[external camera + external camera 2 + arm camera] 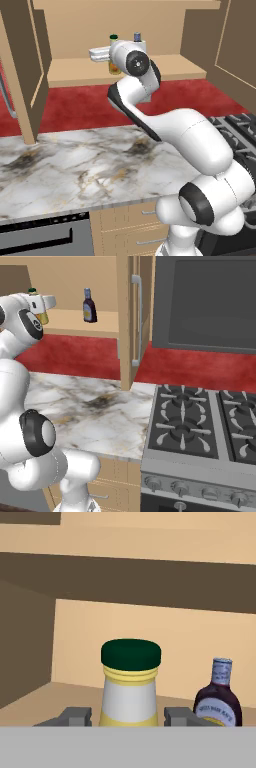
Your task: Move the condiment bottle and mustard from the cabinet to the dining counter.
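The mustard [130, 697], a yellow bottle with a dark green cap, stands upright on the cabinet's inner shelf [70, 70]. My gripper [128, 718] is open around the mustard, one fingertip clear of each side of it. In the left base view my white hand reaches into the cabinet and covers most of the mustard [114, 67]. The condiment bottle [218, 699], dark with a pale cap, stands free on the shelf just to the right, also seen as condiment bottle [89, 308] and behind my wrist [137, 37]. The dining counter is out of view.
Both cabinet doors stand open: one door [20, 75] on the left, the other with a silver bar handle [136, 321] on the right. A veined marble counter [75, 165] lies below the cabinet, with a stove [200, 421] to its right.
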### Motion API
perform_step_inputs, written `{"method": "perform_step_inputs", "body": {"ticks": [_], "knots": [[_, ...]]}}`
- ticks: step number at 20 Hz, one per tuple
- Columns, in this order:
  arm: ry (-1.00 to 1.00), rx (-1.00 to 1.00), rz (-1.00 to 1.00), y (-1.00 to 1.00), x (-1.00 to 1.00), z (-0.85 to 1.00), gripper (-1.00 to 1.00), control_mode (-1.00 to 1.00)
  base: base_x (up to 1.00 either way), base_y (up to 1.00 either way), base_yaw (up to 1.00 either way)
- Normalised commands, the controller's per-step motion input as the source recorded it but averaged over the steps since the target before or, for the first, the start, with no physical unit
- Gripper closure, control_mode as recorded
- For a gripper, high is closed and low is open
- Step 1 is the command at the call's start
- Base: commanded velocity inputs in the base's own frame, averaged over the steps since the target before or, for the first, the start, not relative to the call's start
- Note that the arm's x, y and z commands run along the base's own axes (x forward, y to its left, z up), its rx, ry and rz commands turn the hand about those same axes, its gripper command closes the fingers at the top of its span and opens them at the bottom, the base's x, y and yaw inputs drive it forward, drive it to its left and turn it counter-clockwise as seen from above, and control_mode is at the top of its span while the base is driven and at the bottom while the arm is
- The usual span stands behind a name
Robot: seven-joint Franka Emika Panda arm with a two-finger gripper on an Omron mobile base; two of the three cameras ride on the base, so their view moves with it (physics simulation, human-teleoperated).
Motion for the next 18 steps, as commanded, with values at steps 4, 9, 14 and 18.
{"method": "perform_step_inputs", "body": {"ticks": [4, 9, 14, 18], "knots": [[-0.15, -0.01, 0.20, -0.31, -1.00, 0.50, 1.00, -1.00, 0.00, 0.00, 0.00], [-0.06, -0.08, 0.21, -0.29, -1.00, 0.23, 1.00, -1.00, 0.00, 0.00, 0.00], [0.01, -0.07, 0.20, -0.26, -1.00, 0.00, 1.00, -1.00, 0.00, 0.00, 0.00], [0.05, -0.10, 0.15, -0.37, -1.00, 0.00, 1.00, -1.00, 0.00, 0.00, 0.00]]}}
